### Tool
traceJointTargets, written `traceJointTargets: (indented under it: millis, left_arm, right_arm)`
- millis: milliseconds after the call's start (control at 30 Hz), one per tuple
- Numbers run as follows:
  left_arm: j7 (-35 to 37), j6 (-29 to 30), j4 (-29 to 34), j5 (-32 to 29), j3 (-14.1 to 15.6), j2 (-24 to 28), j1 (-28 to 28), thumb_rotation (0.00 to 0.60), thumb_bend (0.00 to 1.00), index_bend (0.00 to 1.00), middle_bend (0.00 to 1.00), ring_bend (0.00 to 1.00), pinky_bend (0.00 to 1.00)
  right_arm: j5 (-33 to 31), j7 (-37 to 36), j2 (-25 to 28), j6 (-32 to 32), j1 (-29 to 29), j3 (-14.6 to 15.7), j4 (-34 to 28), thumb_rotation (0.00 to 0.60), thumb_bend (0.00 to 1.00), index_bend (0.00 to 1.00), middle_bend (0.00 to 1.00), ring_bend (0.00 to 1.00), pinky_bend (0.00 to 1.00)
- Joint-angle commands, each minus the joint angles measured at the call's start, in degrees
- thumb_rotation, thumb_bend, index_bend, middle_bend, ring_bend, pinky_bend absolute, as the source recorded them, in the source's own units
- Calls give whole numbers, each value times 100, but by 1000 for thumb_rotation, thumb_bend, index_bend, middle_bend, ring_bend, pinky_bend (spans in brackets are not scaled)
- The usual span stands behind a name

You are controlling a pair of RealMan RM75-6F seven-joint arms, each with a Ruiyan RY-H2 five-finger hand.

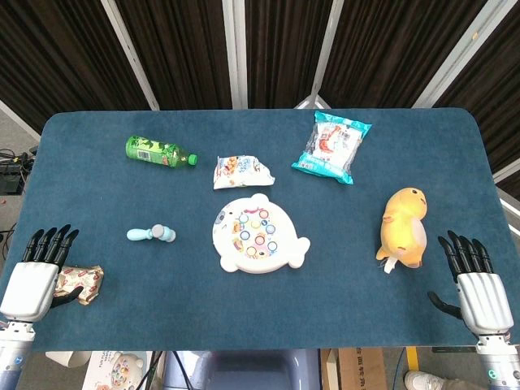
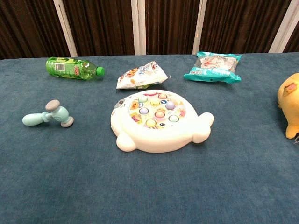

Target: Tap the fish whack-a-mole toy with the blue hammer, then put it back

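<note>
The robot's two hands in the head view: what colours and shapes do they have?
Both the left hand and the right hand have a silver-white back plate, slim black segmented fingers and a pale grey wrist. No cables show, only small markings on the wrists.

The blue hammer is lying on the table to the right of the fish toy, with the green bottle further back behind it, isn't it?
Not quite. The blue hammer lies to the left of the fish toy, not the right, as the chest view shows. The rest holds: it lies on the table, and the green bottle is further back behind it.
</note>
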State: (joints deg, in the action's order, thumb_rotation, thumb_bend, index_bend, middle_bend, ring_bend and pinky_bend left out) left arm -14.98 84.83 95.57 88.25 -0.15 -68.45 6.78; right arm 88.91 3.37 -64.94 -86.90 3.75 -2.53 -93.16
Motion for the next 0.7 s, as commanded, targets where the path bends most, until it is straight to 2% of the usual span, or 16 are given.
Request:
traceJointTargets:
  millis: [33, 467, 700]
  left_arm:
    - [13, -8, -2, -9, -7, -5, 1, 600, 0, 0, 0, 0, 0]
    - [-14, -214, 90, -131, -52, 33, 86, 600, 0, 0, 0, 0, 0]
    - [-365, -610, 317, -504, -388, 79, 433, 600, 14, 9, 0, 0, 15]
  right_arm:
    - [-38, 8, 6, 29, -3, -17, -18, 600, 188, 0, 0, 0, 0]
    - [7, -125, -1, 0, -12, -11, 13, 600, 188, 0, 0, 0, 0]
    - [46, -270, -7, 30, 13, -4, 16, 600, 188, 0, 0, 0, 0]
